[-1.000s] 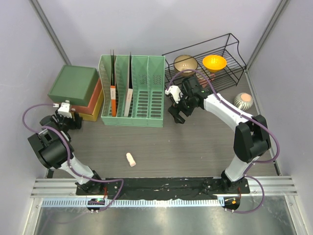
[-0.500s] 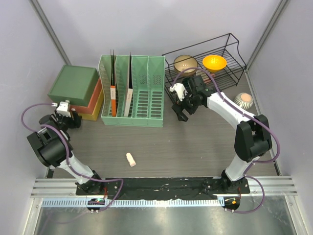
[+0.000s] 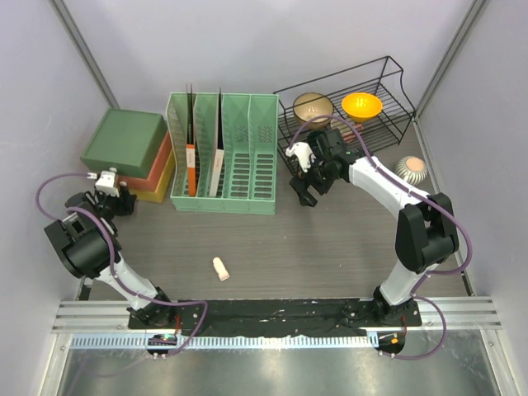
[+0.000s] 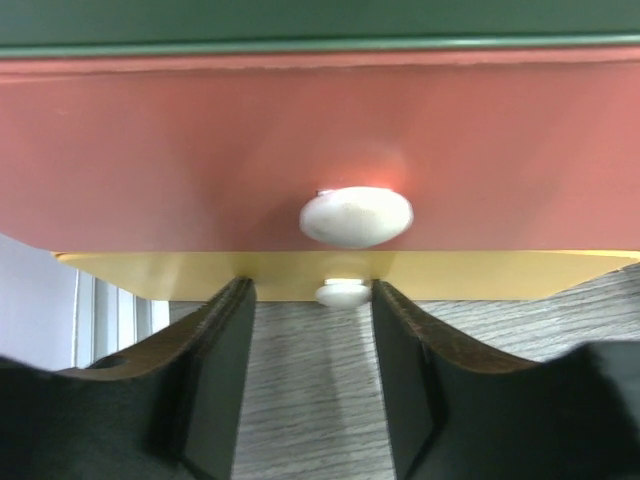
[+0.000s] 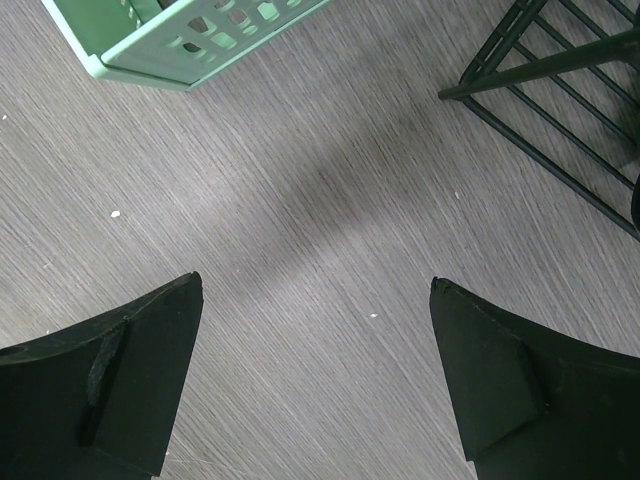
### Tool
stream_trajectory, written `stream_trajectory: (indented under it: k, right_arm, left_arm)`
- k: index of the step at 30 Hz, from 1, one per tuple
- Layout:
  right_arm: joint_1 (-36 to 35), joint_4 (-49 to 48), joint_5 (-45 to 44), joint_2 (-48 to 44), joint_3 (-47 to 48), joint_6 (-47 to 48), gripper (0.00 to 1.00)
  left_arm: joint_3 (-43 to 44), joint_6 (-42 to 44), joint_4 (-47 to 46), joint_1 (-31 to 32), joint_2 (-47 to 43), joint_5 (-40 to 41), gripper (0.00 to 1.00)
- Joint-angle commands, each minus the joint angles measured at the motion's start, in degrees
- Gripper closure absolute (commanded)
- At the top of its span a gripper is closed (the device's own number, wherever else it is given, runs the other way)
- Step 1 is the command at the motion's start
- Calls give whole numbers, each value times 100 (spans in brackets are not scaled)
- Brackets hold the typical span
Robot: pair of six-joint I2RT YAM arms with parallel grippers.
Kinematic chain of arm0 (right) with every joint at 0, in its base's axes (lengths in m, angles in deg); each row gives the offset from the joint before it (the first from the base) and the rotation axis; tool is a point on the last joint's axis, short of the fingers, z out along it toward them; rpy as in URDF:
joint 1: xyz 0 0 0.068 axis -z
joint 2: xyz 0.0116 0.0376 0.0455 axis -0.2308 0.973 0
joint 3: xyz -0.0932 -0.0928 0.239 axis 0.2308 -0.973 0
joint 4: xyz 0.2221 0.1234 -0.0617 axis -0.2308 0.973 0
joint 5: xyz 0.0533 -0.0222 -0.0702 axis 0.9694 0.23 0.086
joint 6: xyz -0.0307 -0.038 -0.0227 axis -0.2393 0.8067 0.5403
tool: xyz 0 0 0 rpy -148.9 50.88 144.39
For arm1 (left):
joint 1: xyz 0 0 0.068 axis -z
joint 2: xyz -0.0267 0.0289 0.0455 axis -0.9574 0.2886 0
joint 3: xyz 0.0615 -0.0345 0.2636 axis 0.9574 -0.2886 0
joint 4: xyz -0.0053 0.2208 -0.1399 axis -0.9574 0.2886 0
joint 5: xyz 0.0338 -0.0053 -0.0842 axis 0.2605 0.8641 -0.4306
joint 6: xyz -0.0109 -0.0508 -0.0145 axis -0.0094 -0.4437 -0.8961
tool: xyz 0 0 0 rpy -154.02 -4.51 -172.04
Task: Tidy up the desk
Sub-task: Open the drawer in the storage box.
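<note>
Hovering right end effector (image 5: 315,290), desk (image 5: 330,160) beneath

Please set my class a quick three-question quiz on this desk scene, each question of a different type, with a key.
1. True or false: the right fingers are shut on a bowl.
2. How many bowls sit inside the black wire rack? A one, B two, C three.
3. Fill in: the larger white knob is on the ___ drawer.
Key: 1 false, they are open over the bare desk. 2 B, the tan bowl and the orange bowl. 3 the red drawer.
</note>
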Motion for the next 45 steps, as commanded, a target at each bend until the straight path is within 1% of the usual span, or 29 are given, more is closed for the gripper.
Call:
stream_trajectory:
  k: [1,7,9,11,20,29,35,38,39,41,42,44,45]
  right_arm:
    - [15,-119,90,-66,26,-2,0]
    - [15,-84,99,-40,34,-2,0]
    - [15,-84,99,-22,34,15,0]
    - [24,-93,108,-5,35,7,0]
    - [15,-84,152,22,26,24,0]
    - [15,-66,178,66,34,33,0]
    - [15,-75,178,92,35,51,0]
    - [15,-75,196,118,43,51,0]
    - [15,-66,204,127,52,51,0]
    - [15,-58,204,136,61,59,1]
    - [24,-58,204,136,70,51,0]
    - [24,-66,196,153,61,51,0]
    - [15,-58,196,180,70,51,0]
  left_arm:
    - [251,223,-182,-23,70,-157,48]
    - [330,310,38,-31,26,-228,57]
    - [366,372,143,-31,-1,-254,62]
    - [401,425,337,-23,-36,-272,63]
    - [313,741,706,-102,-168,-403,65]
    - [146,777,759,-304,-370,-588,68]
    - [155,917,1014,-383,-484,-667,70]
    - [111,1005,1066,-392,-502,-720,67]
    - [111,1022,1084,-392,-484,-729,62]
    - [120,1058,1076,-392,-449,-755,54]
    - [120,1075,1067,-392,-405,-764,48]
    - [146,1163,1014,-392,-335,-799,44]
    - [155,1155,962,-392,-309,-790,43]
